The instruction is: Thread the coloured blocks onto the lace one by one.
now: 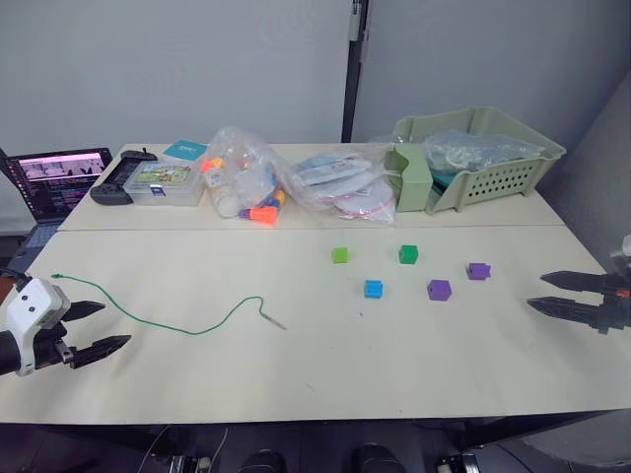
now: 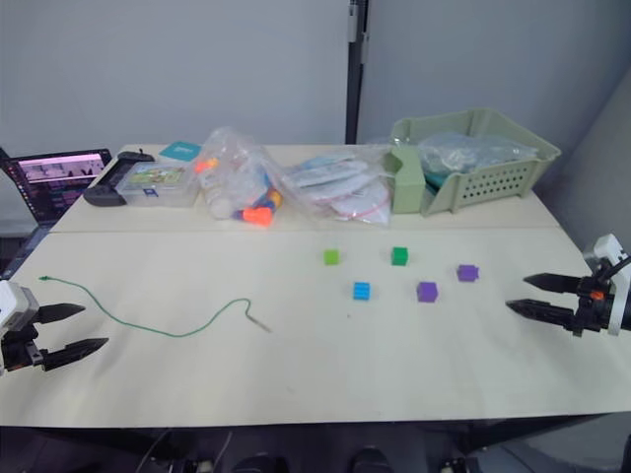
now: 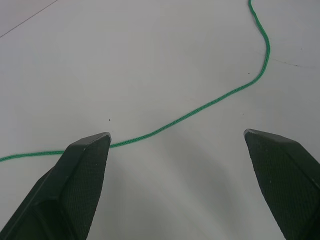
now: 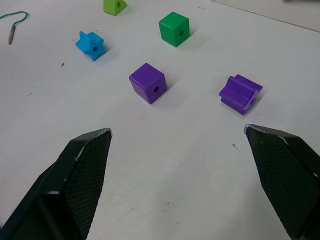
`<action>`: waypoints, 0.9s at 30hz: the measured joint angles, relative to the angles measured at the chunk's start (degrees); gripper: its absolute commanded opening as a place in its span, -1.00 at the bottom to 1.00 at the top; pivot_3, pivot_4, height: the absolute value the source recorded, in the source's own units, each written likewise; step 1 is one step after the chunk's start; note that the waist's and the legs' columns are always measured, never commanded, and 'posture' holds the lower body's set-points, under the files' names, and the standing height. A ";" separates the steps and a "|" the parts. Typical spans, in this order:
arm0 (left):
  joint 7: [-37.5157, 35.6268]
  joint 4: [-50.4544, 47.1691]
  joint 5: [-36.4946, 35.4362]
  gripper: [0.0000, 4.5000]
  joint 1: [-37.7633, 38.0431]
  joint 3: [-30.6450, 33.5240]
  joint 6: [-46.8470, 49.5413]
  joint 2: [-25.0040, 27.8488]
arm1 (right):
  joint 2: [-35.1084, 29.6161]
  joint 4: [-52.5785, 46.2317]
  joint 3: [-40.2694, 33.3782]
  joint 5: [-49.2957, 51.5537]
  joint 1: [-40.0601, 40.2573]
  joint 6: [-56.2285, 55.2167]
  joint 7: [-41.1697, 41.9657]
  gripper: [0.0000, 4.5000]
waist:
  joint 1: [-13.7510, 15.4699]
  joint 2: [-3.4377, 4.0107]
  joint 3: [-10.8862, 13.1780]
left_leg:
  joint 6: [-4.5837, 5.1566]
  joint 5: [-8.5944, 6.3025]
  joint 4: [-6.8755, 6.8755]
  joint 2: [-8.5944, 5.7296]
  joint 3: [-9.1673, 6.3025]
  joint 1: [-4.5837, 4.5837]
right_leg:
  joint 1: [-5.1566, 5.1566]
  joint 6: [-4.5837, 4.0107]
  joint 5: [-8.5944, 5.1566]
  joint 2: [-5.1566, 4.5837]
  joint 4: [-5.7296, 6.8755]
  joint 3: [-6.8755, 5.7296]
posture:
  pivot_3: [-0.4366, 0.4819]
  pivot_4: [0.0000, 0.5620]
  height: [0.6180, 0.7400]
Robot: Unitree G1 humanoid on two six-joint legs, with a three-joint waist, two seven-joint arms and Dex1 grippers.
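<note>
A thin green lace (image 1: 158,320) snakes over the left half of the pale table (image 1: 315,374), its stiff pale tip (image 1: 273,319) toward the middle. Right of centre lie a light green block (image 1: 340,255), a dark green block (image 1: 408,254), a blue block (image 1: 373,288) and two purple blocks (image 1: 439,289) (image 1: 478,270). My left gripper (image 1: 99,328) is open at the table's left edge, close to the lace (image 3: 200,107). At the right edge my right gripper (image 1: 547,293) is open, facing the purple cube (image 4: 147,82) and the ridged purple block (image 4: 241,93).
Along the back stand a pale green basket (image 1: 493,168), clear bags of toys (image 1: 246,182) (image 1: 340,182), a clear box (image 1: 163,183), a black controller (image 1: 116,179) and a laptop (image 1: 54,182) at the far left.
</note>
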 measured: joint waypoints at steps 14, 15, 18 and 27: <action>-4.48 -12.92 -2.97 1.00 -14.98 -15.49 12.83 -0.66 | 7.17 -49.62 -3.73 16.53 15.79 23.16 -13.47 0.99 | 1.30 -0.08 -0.01 | 0.00 0.00 0.11 0.09 -0.10 -0.13 | -0.04 0.08 0.08 0.28 0.01 0.10 | -0.05 -0.47 1.00; -4.62 -14.79 -3.07 1.00 -16.91 -18.07 14.27 -1.33 | 7.97 -53.77 -3.42 18.07 15.97 24.85 -15.09 0.99 | 1.51 -0.09 0.00 | 0.00 0.00 0.16 0.10 -0.11 -0.18 | -0.04 0.09 0.09 0.33 0.01 0.10 | -0.05 -0.47 1.00; -5.79 -15.39 -0.62 1.00 -21.63 -24.60 13.38 -2.66 | 9.11 -61.11 -3.35 21.94 16.42 29.33 -19.37 0.99 | 1.69 -0.10 -0.01 | 0.00 0.00 0.19 0.08 -0.12 -0.23 | -0.05 0.09 0.10 0.36 -0.03 0.11 | -0.05 -0.47 1.00; -10.85 -0.22 11.71 1.00 -38.76 -41.16 -4.60 -14.49 | 10.77 -74.58 -2.78 31.37 15.89 36.17 -29.39 0.99 | 2.31 -0.18 0.01 | 0.12 -0.07 0.94 0.11 -0.58 -0.87 | -0.12 0.04 0.17 0.78 -0.08 0.00 | -0.05 -0.47 1.00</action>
